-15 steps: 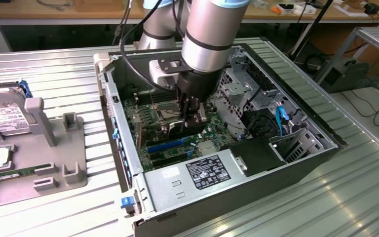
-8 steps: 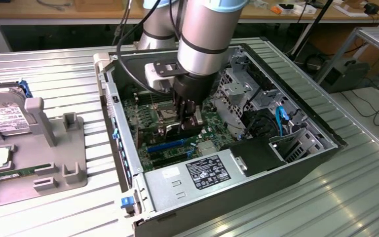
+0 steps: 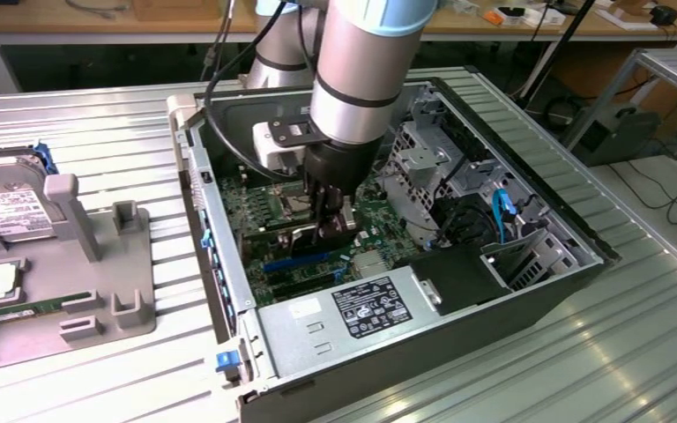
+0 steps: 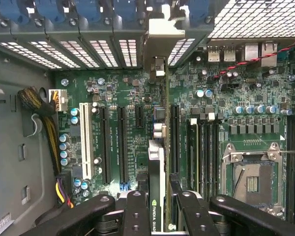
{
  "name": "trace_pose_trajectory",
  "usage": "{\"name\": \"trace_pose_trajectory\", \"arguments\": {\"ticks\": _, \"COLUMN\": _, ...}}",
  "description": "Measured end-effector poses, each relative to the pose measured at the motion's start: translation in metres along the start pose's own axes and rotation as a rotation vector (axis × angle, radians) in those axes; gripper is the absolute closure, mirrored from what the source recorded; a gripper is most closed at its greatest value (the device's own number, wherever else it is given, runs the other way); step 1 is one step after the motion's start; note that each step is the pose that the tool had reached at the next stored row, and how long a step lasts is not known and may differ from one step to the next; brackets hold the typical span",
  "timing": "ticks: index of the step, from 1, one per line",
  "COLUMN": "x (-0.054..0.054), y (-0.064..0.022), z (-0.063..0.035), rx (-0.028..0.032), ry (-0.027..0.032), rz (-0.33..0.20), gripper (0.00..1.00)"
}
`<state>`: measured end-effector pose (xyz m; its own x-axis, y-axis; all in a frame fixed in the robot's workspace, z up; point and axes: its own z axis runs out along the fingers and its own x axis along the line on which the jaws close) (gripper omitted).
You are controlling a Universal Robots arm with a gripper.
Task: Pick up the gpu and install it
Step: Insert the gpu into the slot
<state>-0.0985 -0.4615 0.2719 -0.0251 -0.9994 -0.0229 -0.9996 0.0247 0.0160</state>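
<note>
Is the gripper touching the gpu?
Touching. In the wrist view the gripper closes on the gpu, which stands edge-on over the motherboard.

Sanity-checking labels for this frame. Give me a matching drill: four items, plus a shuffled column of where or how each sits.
Items:
1. gpu
2. hard drive
3. power supply
4. CPU socket

Places or states:
A. on the grey fixture outside the case, at the exterior view's left
B. square metal frame on the motherboard
C. on edge, held between the fingers
D. in the case's near corner, label up

Pairs: 1-C, 2-A, 3-D, 4-B
</note>
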Motion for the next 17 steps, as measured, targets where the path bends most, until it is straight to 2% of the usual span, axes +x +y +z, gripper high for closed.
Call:
{"name": "trace_pose_trajectory", "arguments": {"ticks": 14, "x": 0.0013, "y": 0.0047, "z": 0.0055, "rx": -0.0002, "ry": 0.0023, "rz": 0.0, "gripper": 0.73}}
{"name": "trace_pose_trajectory", "arguments": {"ticks": 17, "x": 0.0012, "y": 0.0058, "z": 0.0067, "rx": 0.0004, "ry": 0.0013, "rz": 0.0, "gripper": 0.73}}
